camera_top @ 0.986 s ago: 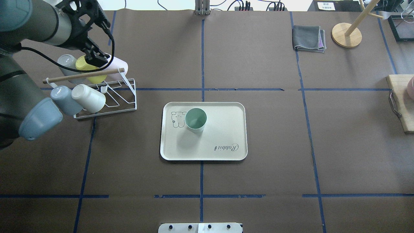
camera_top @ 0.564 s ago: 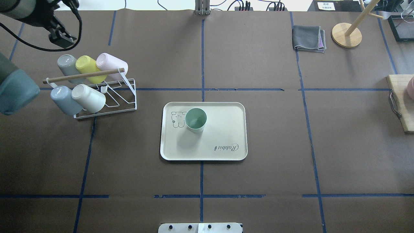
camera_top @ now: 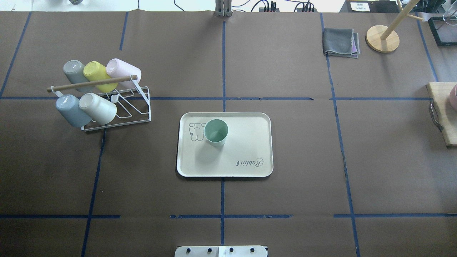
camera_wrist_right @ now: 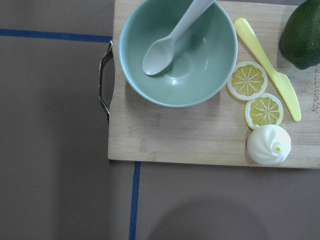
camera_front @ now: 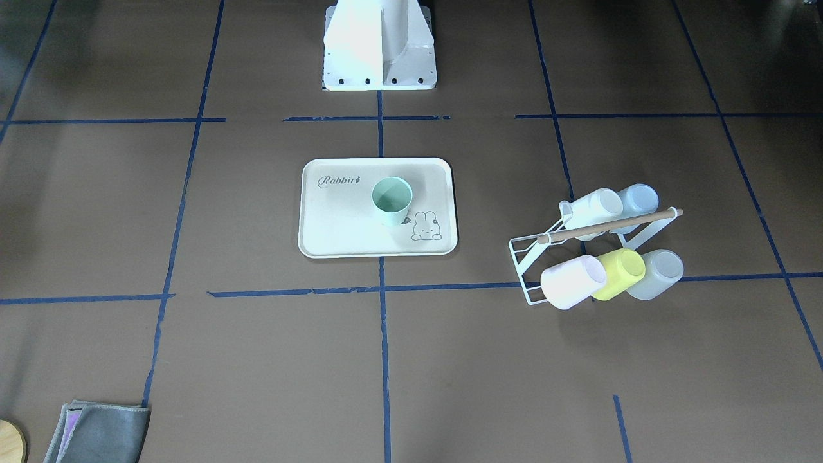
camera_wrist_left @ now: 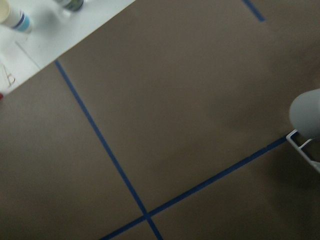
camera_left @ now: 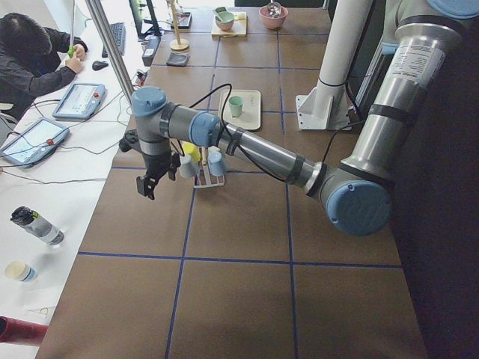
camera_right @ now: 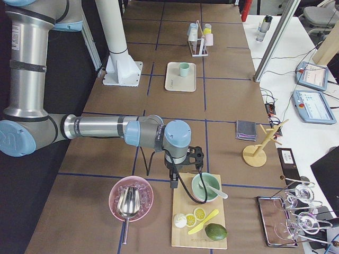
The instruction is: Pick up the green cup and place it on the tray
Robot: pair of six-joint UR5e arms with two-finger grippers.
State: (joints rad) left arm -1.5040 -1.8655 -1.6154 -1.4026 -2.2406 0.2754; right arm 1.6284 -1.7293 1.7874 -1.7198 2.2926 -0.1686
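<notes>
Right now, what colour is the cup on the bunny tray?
Pale mint green; the small plastic cup on the cream rectangular tray shows best from overhead.

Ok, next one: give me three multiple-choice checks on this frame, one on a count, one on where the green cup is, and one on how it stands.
1. How many cups hang on the rack? A three; B five; C seven.
2. Where is the green cup? A on the rack; B on the tray, by the bunny print; C on the bare table beside the tray.
3. How does the green cup stand? A upside down; B on its side; C upright, mouth up.

Answers: 1 B, since grey, yellow, pink, blue and white cups sit on the rack. 2 B, since its base lies inside the tray's rim in both the overhead and front views. 3 C, since its open inside shows from above.
</notes>
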